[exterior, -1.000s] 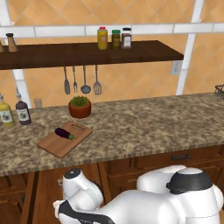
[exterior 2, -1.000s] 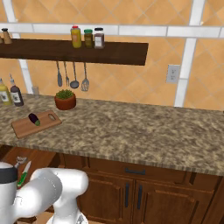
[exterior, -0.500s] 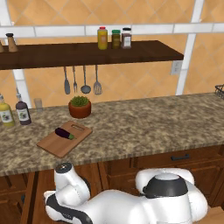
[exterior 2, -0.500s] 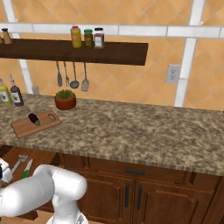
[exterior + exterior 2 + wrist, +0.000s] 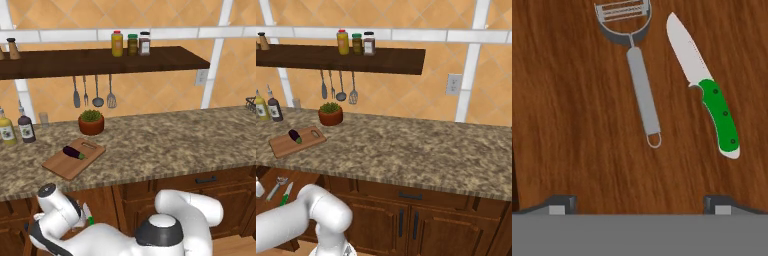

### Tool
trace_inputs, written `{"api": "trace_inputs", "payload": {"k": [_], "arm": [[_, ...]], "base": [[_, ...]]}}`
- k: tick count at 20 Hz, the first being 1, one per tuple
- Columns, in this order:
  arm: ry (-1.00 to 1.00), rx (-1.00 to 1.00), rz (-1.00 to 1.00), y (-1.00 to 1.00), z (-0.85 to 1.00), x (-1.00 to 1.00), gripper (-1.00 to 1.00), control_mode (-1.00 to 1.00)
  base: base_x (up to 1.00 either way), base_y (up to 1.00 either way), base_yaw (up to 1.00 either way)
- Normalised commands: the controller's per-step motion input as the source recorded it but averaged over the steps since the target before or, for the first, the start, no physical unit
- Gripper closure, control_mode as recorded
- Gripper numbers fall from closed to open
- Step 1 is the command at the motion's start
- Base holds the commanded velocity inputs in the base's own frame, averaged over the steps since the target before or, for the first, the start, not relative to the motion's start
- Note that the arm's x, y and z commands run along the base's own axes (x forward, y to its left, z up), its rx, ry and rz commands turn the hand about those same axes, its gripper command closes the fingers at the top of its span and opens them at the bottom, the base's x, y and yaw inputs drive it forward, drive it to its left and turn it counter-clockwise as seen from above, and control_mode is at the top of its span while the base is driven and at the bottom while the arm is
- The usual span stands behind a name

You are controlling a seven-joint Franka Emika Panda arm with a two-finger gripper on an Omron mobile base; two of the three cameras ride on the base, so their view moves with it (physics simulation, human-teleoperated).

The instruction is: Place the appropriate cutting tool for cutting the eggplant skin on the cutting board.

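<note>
Arm swung lower left, down toward drawer (image 5: 276,187); wrist dropped below counter edge.

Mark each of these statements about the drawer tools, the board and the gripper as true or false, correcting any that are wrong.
1. The eggplant lies on the cutting board. True.
2. The peeler is already on the board. False: it lies on a dark wooden surface in the hand view, beside the knife.
3. The gripper is shut on the knife. False: its jaws stand open, holding nothing.
4. The knife has a green handle. True.
5. The potted plant stands on the shelf. False: it stands on the counter, behind the board.
</note>
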Motion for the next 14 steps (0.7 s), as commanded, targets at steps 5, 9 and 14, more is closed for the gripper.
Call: {"api": "trace_inputs", "payload": {"k": [5, 9, 14], "arm": [[0.05, -0.02, 0.11, -0.2, -0.05, 0.25, -1.0, -1.0], [0.11, 0.0, 0.18, -0.16, -0.36, 0.38, -1.0, -1.0], [0.07, 0.0, 0.19, -0.08, -0.56, 0.35, -1.0, -1.0]], "base": [[0.0, 0.0, 0.0], [0.0, 0.0, 0.0], [0.0, 0.0, 0.0]]}}
